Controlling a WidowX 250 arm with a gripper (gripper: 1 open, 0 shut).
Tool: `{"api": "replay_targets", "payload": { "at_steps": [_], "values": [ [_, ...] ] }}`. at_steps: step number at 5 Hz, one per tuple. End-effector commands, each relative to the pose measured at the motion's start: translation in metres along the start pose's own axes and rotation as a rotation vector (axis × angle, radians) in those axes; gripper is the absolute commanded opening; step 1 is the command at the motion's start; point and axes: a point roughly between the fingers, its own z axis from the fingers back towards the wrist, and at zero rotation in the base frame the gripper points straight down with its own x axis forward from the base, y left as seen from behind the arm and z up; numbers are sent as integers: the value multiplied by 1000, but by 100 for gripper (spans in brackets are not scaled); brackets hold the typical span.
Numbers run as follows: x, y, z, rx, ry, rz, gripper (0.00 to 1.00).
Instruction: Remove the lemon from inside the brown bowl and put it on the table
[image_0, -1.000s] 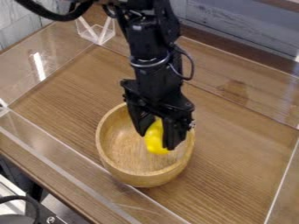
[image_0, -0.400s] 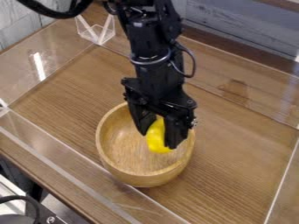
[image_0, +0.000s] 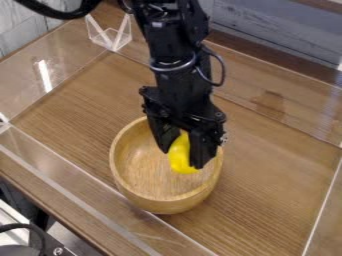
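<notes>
The brown bowl (image_0: 140, 185) stands on the table (image_0: 267, 170) near the front, round and light wooden with a thick rim. My black gripper (image_0: 181, 158) reaches down into its right half from above. The yellow lemon (image_0: 178, 157) sits between the two fingers, which are closed against its sides. The lemon appears slightly above the bowl's floor, over the right inner wall. Part of the lemon is hidden by the fingers.
Clear acrylic walls (image_0: 80, 215) edge the table on the front, left and right. A small clear stand (image_0: 110, 35) sits at the back left. Bare wood lies left, right and behind the bowl.
The gripper with the lemon has edged very slightly upward; the grip is unchanged and the bowl has not moved.
</notes>
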Motion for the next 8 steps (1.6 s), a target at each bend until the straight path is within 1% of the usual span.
{"api": "replay_targets", "payload": {
  "at_steps": [1,8],
  "values": [
    [10,-5,15,5,-63,-12,0],
    [10,-11,16,-2,-68,-7,0]
  ]
}}
